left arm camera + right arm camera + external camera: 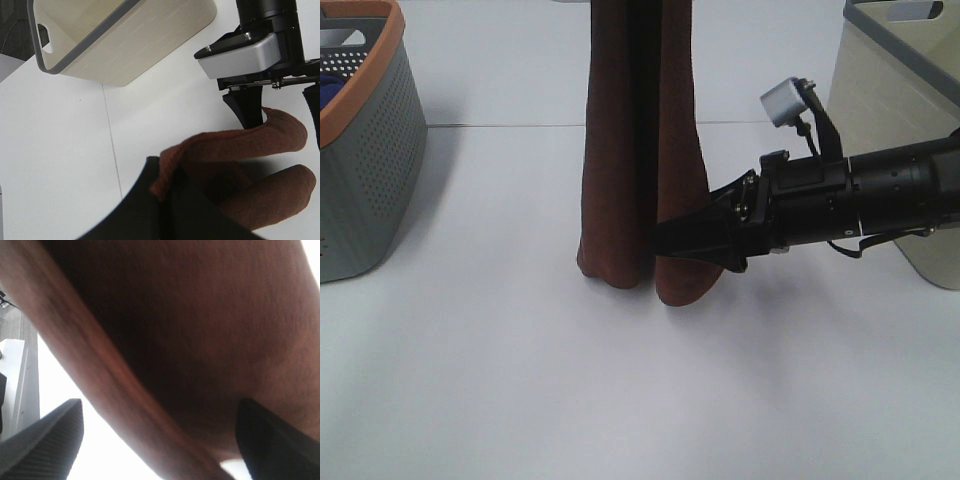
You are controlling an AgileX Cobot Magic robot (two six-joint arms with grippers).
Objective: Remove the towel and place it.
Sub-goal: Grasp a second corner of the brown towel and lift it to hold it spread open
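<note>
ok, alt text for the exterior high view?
A dark reddish-brown towel hangs from above the frame in two long folds over a white table. The right gripper reaches in from the right, its fingers at the towel's lower right edge. A grey basket with an orange rim stands at left, a beige basket at right.

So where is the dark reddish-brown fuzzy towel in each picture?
Exterior high: the dark reddish-brown terry towel hangs in the middle, in two folds.
Left wrist: its folds sit near the camera, one poking into the black right gripper.
Right wrist: it fills almost the whole picture.
Shared landmark: that right gripper, at the towel's lower right edge from high up, straddling it in its own view.
</note>
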